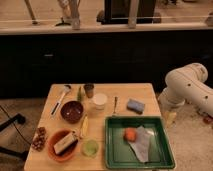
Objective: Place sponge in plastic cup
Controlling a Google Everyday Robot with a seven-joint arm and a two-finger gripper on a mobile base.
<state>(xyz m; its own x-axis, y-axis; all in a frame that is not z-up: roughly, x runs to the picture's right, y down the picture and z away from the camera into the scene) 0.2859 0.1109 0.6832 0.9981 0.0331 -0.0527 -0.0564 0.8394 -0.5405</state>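
The small flat blue-grey sponge (135, 105) lies on the wooden table (145, 92), right of centre, just beyond the green tray. A clear greenish plastic cup (90, 148) stands upright near the front edge, left of the tray. A white cup (100, 101) and a dark cup (89, 90) stand further back. My white arm (187, 85) hangs off the table's right side. The gripper (171, 118) points down beside the right edge, to the right of the sponge and apart from it.
A green tray (162, 150) at the front right holds an orange ball (131, 134) and a grey cloth (143, 142). An orange bowl (54, 150) holds a tan block (65, 143). Also here are a brown bowl (72, 111), a white utensil (60, 100) and a fork (115, 105).
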